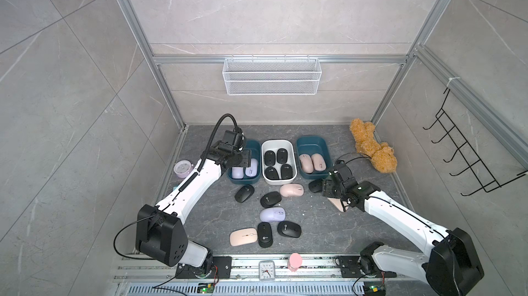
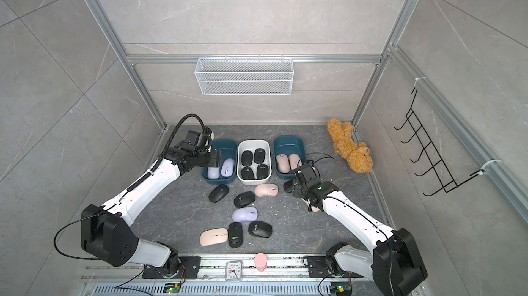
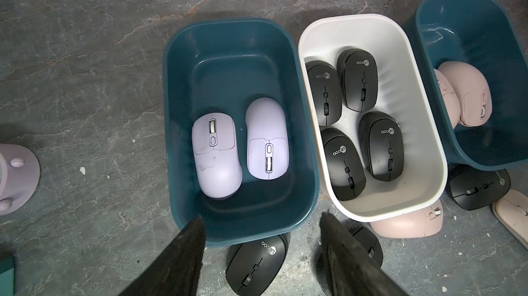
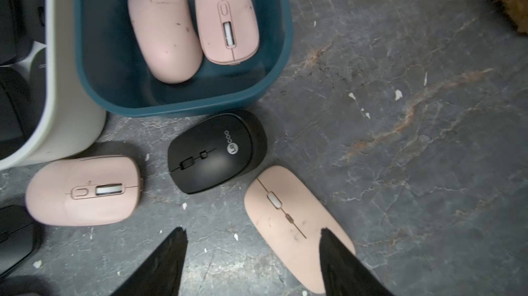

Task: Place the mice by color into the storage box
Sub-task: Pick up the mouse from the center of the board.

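Three boxes stand in a row. The left teal box [image 1: 243,182] holds two purple mice [image 3: 215,160]. The white box [image 1: 278,182] has several black mice [image 3: 383,148], and the right teal box [image 4: 183,108] two pink mice [image 4: 163,31]. My left gripper [image 3: 263,217] hangs open and empty over the left teal box's near rim. My right gripper [image 4: 251,230] is open low over the table, one finger over a flat pink mouse [image 4: 285,217]. Loose on the table are black mice [image 1: 270,198], a pink mouse [image 1: 292,190], a purple mouse [image 1: 273,214] and another flat pink mouse [image 1: 243,236].
A round pink alarm clock [image 1: 181,168] sits left of the boxes and a brown teddy bear [image 1: 374,148] lies at the back right. A small clock [image 1: 266,271] and a pink object [image 1: 295,261] stand on the front rail. A wire basket [image 1: 271,76] hangs on the back wall.
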You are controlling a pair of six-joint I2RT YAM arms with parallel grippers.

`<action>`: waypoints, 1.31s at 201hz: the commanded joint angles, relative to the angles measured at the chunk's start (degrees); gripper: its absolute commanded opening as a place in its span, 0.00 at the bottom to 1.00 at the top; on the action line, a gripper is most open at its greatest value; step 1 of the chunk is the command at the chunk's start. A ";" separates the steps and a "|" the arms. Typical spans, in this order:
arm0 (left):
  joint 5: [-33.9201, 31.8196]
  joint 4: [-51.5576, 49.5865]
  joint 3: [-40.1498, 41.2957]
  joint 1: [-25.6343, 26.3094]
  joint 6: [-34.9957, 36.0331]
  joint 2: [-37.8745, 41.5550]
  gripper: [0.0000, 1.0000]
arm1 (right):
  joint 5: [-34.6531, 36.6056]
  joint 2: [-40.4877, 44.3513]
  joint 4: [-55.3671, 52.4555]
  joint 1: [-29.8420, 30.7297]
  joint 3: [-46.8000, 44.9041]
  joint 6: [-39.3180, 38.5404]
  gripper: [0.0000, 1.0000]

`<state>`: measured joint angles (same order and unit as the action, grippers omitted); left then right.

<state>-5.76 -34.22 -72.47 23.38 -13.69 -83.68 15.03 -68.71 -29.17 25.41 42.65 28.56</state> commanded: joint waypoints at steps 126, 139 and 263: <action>1.42 3.58 3.70 -0.20 -1.07 5.19 0.66 | -19.60 -11.45 6.35 -16.63 -2.97 1.83 0.72; 1.50 3.67 3.78 -0.23 -1.06 5.11 0.66 | -20.15 -11.12 5.84 -16.60 -3.57 2.35 0.71; 0.31 3.12 3.74 -0.20 -0.83 4.75 0.66 | -12.60 -8.21 -1.35 -3.25 -4.77 7.36 0.71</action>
<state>-5.39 -32.45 -68.75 23.38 -14.15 -80.16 -1.61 -76.01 -27.46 20.62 36.58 34.39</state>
